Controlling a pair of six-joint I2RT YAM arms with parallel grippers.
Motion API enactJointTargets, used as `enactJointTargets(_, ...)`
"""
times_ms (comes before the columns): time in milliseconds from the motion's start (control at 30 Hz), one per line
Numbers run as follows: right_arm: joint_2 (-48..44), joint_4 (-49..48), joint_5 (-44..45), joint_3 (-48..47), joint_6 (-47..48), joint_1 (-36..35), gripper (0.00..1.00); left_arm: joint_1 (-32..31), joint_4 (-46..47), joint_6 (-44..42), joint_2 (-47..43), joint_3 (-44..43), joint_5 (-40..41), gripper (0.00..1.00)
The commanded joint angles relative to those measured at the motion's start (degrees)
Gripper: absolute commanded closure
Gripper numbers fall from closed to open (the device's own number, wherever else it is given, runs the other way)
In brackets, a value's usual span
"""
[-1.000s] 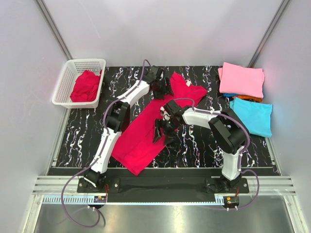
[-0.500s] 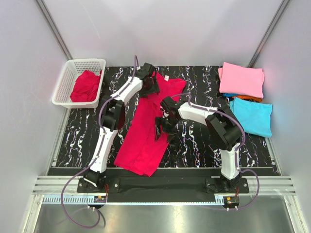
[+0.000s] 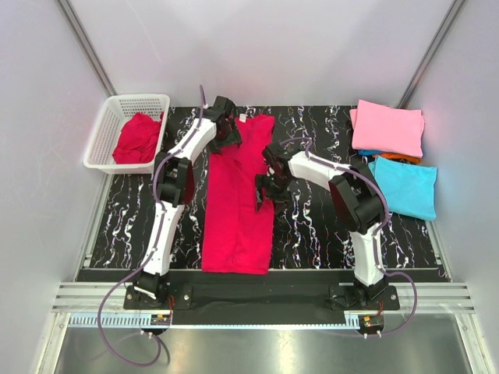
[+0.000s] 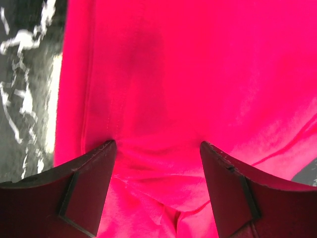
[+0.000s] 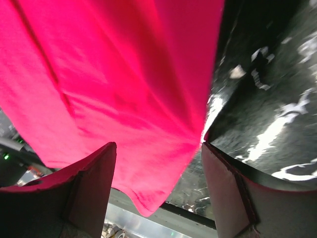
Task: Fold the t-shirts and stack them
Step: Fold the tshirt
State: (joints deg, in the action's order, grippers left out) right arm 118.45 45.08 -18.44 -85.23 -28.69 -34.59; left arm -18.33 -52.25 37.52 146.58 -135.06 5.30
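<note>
Crimson t-shirt: lying mid-table as a long narrow strip running 12 to 6 o'clock. The lengthwise fold looks done and the cross folds are pending.
Folded stack: pink t-shirt and turquoise t-shirt sitting at 2 o'clock, finished.
Second crimson t-shirt: waiting crumpled in the white basket at 10 o'clock.
Left gripper: jaws standing wide and gripping nothing, over the strip's 12 o'clock end.
Right gripper: likewise wide and empty, at the strip's 3 o'clock edge.

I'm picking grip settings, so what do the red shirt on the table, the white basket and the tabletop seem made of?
Red shirt: soft matte knit cloth, probably cotton; it wrinkles and shows stitched seams. White basket: stiff plastic, judging by its moulded mesh walls. Tabletop: glossy black with white veining, marble-look; stone or printed laminate, cannot tell.
</note>
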Motion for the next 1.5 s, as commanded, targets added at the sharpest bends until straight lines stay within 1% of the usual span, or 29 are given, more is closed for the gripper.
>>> enactJointTargets(0, 2.21, 5.53, 3.76, -5.37, 2.67, 0.49, 0.24, 1.36, 3.02, 0.01, 4.76, -2.13, -4.94, 0.23)
enactJointTargets(100, 3.80, 6.94, 4.02, -8.19, 3.55, 0.75, 0.24, 1.72, 5.66, 1.59, 5.90, -2.48, -7.76, 0.23)
enactJointTargets(133, 4.24, 7.39, 4.20, -8.81, 3.72, 0.84, 0.23, 1.80, 8.54, 1.59, 5.82, -1.87, -8.63, 0.22)
enactJointTargets(267, 4.07, 8.79, 4.72, -11.09, 5.22, 0.93, 0.24, 2.85, 13.83, 3.61, 5.82, -0.81, -12.94, 0.22)
enactJointTargets(367, 1.70, 8.89, 7.71, -10.92, 5.39, 0.93, 0.23, 3.03, 16.47, 2.83, 3.54, 0.67, -13.21, 0.20)
enactJointTargets(400, -0.05, 8.80, 8.32, -10.92, 5.31, 0.93, 0.22, 3.03, 17.78, 1.87, 2.40, 1.90, -13.12, 0.20)
enactJointTargets(433, -0.93, 8.62, 9.55, -10.83, 5.22, 0.93, 0.21, 3.03, 20.75, 1.51, -0.92, 4.96, -12.86, 0.19)
enactJointTargets(500, -3.75, 7.66, 10.78, -9.96, 4.87, 0.93, 0.18, 3.03, 24.63, 0.02, -4.27, 8.75, -12.34, 0.15)
enactJointTargets(533, -4.89, 6.78, 12.27, -9.08, 4.52, 0.93, 0.07, 3.03, 27.17, -0.42, -6.20, 11.29, -11.98, 0.13)
enactJointTargets(567, -7.51, 5.82, 13.07, -6.64, 3.91, 0.93, 0.01, 3.03, 28.07, -1.56, -9.27, 12.45, -11.54, 0.03)
enactJointTargets(600, -8.75, 3.46, 13.77, -5.14, 3.73, 0.93, 0.00, 3.03, 28.78, -2.27, -10.95, 13.41, -11.28, 0.01)
enactJointTargets(700, -10.96, 2.47, 16.85, -1.26, 2.67, 0.93, 0.00, 3.03, 27.29, -4.99, -17.37, 16.58, -9.79, 0.01)
enactJointTargets(733, -11.14, 2.47, 16.94, -0.47, 2.67, 0.93, 0.00, 3.03, 25.81, -5.69, -19.30, 19.98, -9.09, 0.01)
enactJointTargets(767, -11.92, 1.69, 16.16, 1.80, 2.32, 0.93, 0.00, 3.12, 24.40, -6.05, -24.02, 24.63, -6.73, 0.01)
enactJointTargets(800, -12.54, 0.81, 16.15, 3.30, 2.06, 0.93, 0.00, 3.03, 23.52, -6.23, -26.59, 24.67, -6.01, 0.01)
enactJointTargets(833, -13.50, -0.25, 15.02, 4.97, 1.71, 0.84, 0.00, 3.03, 22.29, -6.32, -29.83, 31.29, -5.48, 0.01)
enactJointTargets(867, -15.60, -2.78, 14.05, 8.73, 0.66, 0.84, 0.00, 3.03, 21.67, -5.71, -32.82, 35.09, -3.56, 0.01)
enactJointTargets(900, -16.93, -4.20, 13.35, 10.77, -0.13, 0.49, 0.00, 2.95, 21.58, -5.70, -40.07, 43.49, -3.19, 0.01)
enactJointTargets(933, -18.42, -5.43, 12.99, 12.70, -1.10, 0.14, 0.00, 2.86, 21.58, -5.35, -43.54, 47.66, -2.67, 0.01)
enactJointTargets(967, -21.31, -8.05, 12.55, 16.38, -2.33, -0.30, 0.02, 2.68, 21.58, -4.57, -46.88, 51.79, -2.66, 0.01)
enactJointTargets(1000, -22.73, -9.21, 12.11, 18.07, -3.12, -1.17, 0.04, 2.60, 21.84, -4.21, -53.88, 59.23, -2.92, 0.01)
enactJointTargets(1067, -26.84, -11.58, 10.53, 22.54, -5.84, -2.23, 0.13, 2.24, 21.66, -3.34, -60.33, 65.78, -3.97, 0.01)
enactJointTargets(1100, -28.09, -13.94, 9.66, 23.87, -6.90, -3.46, 0.21, 2.24, 21.58, -2.98, -65.58, 71.20, -4.94, 0.01)
enactJointTargets(1167, -30.98, -16.59, 9.12, 27.73, -9.62, -4.87, 0.27, 2.16, 21.58, -1.23, -70.62, 75.98, -7.57, 0.01)
enactJointTargets(1200, -31.70, -19.74, 8.60, 29.06, -10.50, -5.40, 0.28, 2.16, 21.66, -0.61, -72.39, 79.83, -9.67, 0.01)
enactJointTargets(1233, -32.14, -21.16, 7.20, 30.20, -11.38, -6.36, 0.30, 2.16, 21.66, -0.08, -75.36, 81.35, -10.83, 0.01)
enactJointTargets(1267, -32.84, -24.65, 6.49, 32.21, -13.04, -6.89, 0.31, 2.07, 21.66, 0.88, -76.35, 82.84, -12.06, 0.01)
enactJointTargets(1367, -32.59, -30.02, 3.94, 35.30, -15.95, -8.82, 0.36, 2.07, 21.49, 2.03, -78.11, 87.59, -12.33, 0.01)
enactJointTargets(1467, -31.97, -31.63, 4.19, 36.98, -18.59, -11.97, 0.39, 1.98, 20.52, 3.52, -79.25, 91.11, -13.20, 0.01)
